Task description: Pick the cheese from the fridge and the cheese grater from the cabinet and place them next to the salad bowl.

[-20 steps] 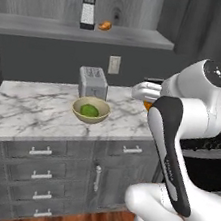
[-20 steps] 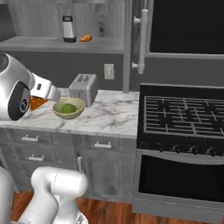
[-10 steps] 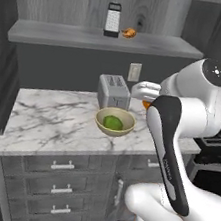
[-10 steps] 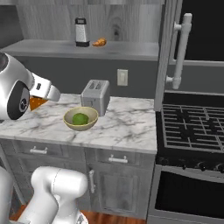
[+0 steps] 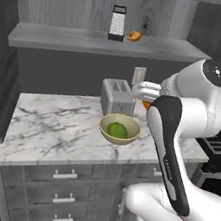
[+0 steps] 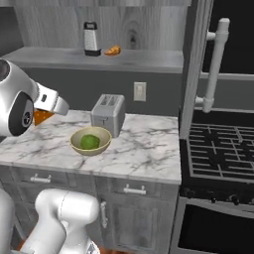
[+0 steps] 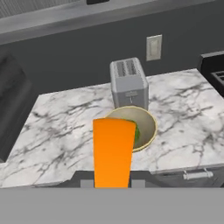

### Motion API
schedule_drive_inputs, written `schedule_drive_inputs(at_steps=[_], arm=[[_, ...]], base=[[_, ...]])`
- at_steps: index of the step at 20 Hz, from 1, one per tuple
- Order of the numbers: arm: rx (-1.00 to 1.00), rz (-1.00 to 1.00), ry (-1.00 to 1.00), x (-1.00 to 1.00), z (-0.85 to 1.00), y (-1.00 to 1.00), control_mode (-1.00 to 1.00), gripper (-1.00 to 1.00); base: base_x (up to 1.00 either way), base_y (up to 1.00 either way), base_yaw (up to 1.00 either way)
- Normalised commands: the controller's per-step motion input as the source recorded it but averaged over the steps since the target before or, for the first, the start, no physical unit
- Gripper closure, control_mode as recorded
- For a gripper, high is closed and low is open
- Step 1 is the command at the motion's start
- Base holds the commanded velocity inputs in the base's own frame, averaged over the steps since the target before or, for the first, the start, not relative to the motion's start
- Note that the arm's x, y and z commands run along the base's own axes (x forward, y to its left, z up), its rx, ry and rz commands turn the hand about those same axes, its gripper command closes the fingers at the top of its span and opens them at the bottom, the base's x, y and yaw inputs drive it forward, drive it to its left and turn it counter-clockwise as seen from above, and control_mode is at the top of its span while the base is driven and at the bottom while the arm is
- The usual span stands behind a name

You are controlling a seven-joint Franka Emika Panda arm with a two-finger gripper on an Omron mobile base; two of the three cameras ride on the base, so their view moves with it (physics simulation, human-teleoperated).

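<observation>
My gripper (image 7: 113,183) is shut on the cheese (image 7: 113,151), a bright orange wedge that stands up between the fingertips. The same cheese (image 5: 145,104) peeks out under the white hand, right of the toaster, and again at the left edge (image 6: 42,117). The salad bowl (image 5: 118,139) (image 6: 89,151) (image 7: 151,127), tan with green contents, sits on the marble counter in front of the toaster, just beyond the held cheese. The cheese grater (image 5: 117,22) (image 6: 90,38) stands upright on the cabinet shelf (image 5: 68,39) (image 6: 49,57). The fridge is out of view.
A silver toaster (image 5: 117,97) (image 6: 108,114) (image 7: 129,83) stands behind the bowl. An orange-brown croissant-like item (image 5: 134,35) (image 6: 113,50) lies beside the grater. A black stove (image 6: 218,154) adjoins the counter on the right, beside a tall panel with a long pale handle (image 6: 214,64). Drawer fronts (image 5: 63,196) run below.
The whole picture has shifted as the base drove: counter, bowl and toaster now sit nearer and further right in the left base view. The gripper stays shut on the cheese.
</observation>
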Motion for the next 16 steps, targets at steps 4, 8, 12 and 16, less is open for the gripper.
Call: schedule_drive_inputs(at_steps=[4, 8, 12, 16], arm=[[0.00, 0.00, 0.00, 0.00, 0.00, 0.00, 1.00, 1.00], [0.00, 0.00, 0.00, 0.00, 0.00, 0.00, 1.00, 1.00], [0.00, 0.00, 0.00, 0.00, 0.00, 0.00, 1.00, 1.00], [0.00, 0.00, 0.00, 0.00, 0.00, 0.00, 1.00, 1.00]], base=[[0.28, 0.50, 0.00], [0.27, 0.51, 0.00], [0.31, 0.38, 0.00], [0.30, 0.23, 0.00]])
